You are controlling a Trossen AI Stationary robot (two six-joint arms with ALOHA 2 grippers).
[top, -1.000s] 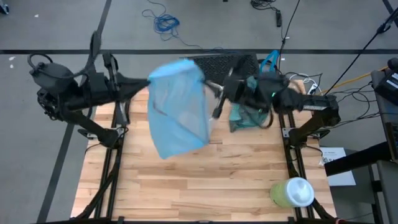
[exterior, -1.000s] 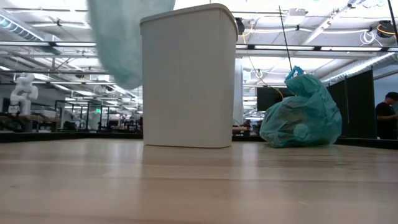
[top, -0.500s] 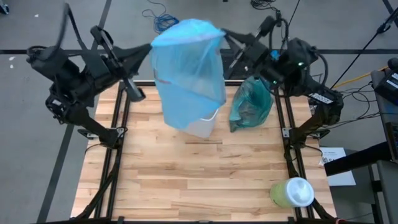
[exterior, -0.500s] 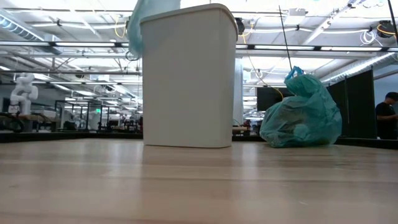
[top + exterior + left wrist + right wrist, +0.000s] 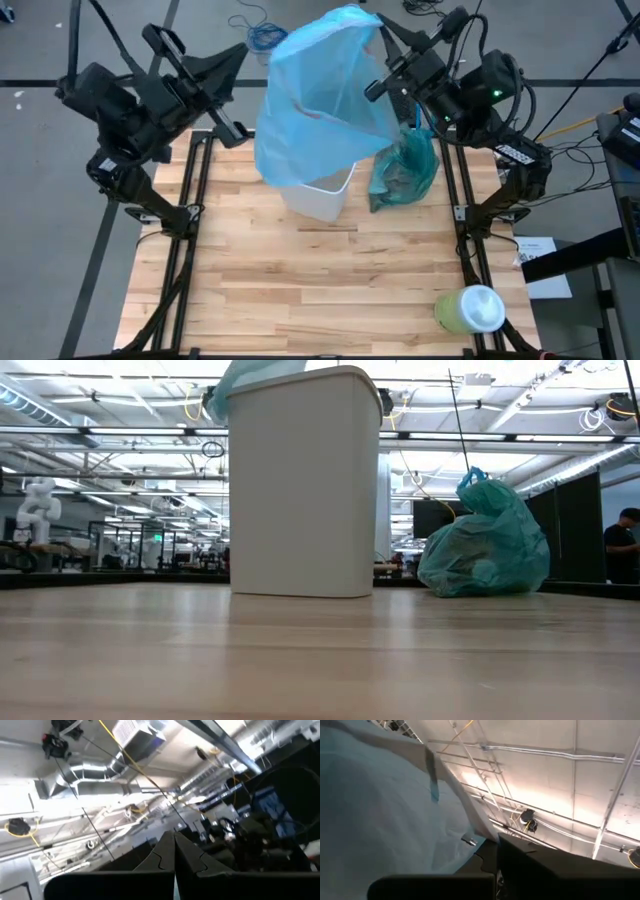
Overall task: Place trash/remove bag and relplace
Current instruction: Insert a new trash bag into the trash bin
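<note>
A sky-blue bag point(image 5: 325, 100) is held up high over the white bin point(image 5: 327, 198) by my right gripper point(image 5: 384, 40) alone. Both grippers are shut and tipped upward. The bag's lower part hangs down to the bin's rim point(image 5: 245, 374). The bin stands upright on the table point(image 5: 305, 480). The filled teal-green bag point(image 5: 405, 170) sits on its bottom just right of the bin point(image 5: 485, 545), its blue handles on top. No loose trash shows. My left gripper is shut and empty just left of the bag's upper edge point(image 5: 268, 62), coming from the table's left and slanting upward. Its wrist view shows only the shut fingers point(image 5: 165, 852) and no plastic past them, so it has no part of the bag. My right gripper pinches the bag's right upper edge point(image 5: 470, 842) between its two fingers point(image 5: 520, 855), slanting up from the table's right. The plastic spreads away from the fingers toward the other arm. The bag hangs below, clear of the table.
A pale-green container with a white top point(image 5: 470, 308) stands near the table's right front corner. Bare wooden tabletop point(image 5: 300, 290) lies in front of the bin. Cables lie on the floor beyond the far edge point(image 5: 262, 35).
Both grippers have risen, tipped upward and gone toward the far edge. The sky-blue bag, which hung over the table left of the bin, has been lifted and swung over the bin. Its top is now held by the right gripper alone.
</note>
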